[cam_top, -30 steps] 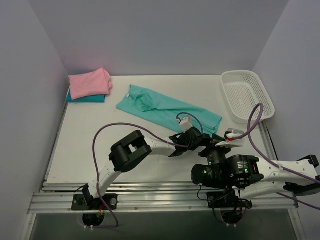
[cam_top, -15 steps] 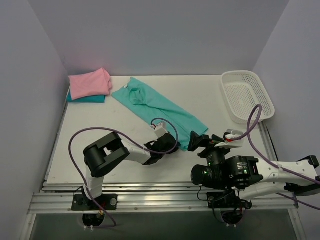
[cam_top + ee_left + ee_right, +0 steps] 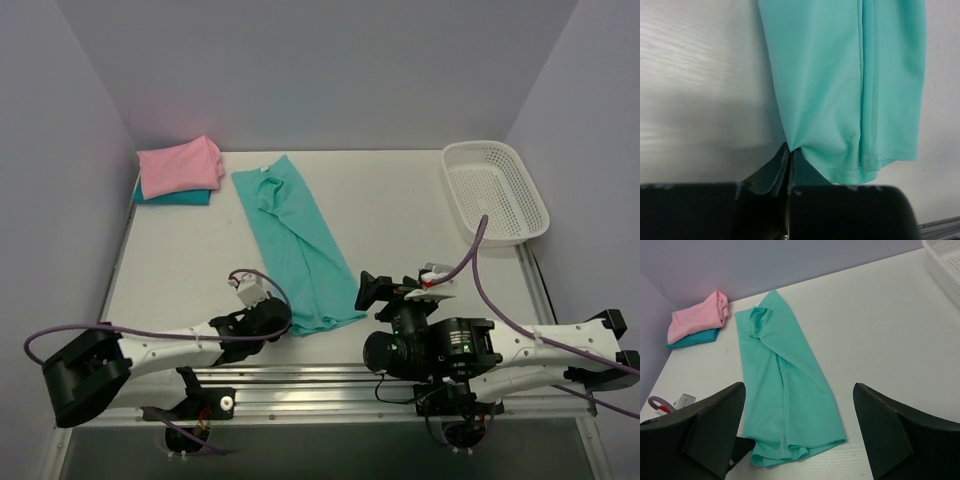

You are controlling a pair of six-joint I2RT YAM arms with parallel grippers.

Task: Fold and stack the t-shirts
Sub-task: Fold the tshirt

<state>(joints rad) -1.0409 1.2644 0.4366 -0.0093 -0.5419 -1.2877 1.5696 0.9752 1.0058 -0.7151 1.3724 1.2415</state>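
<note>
**Left claw pinches the green shirt's near corner; right claw hangs wide and empty**

The left claw [image 3: 788,160] sits low on the table [image 3: 400,200] close to the near edge. Its jaws are pressed together on the near left corner of the teal-green t-shirt [image 3: 295,240]. In the left wrist view the cloth draws into a small point where it enters the jaws, and the near hem curves off to the claw's right.

The right claw [image 3: 797,386] hangs above the table just to the right of that hem. Its jaws are spread wide with nothing between them. Between its fingers, the wrist view shows the near end of the shirt and bare tabletop.

From the left claw the shirt stretches away toward the back wall as a long, narrow strip lying flat. One layer is lapped over another along its length, and there is a bunched fold near the far end.

Beyond the left claw and off to its left, in the far corner of the table, the pink t-shirt [image 3: 178,165] lies folded on top of the folded teal-blue t-shirt [image 3: 175,197], well apart from the green one. Far beyond the right claw and to its right, a white mesh basket [image 3: 495,190] sits at the table's edge.
</note>
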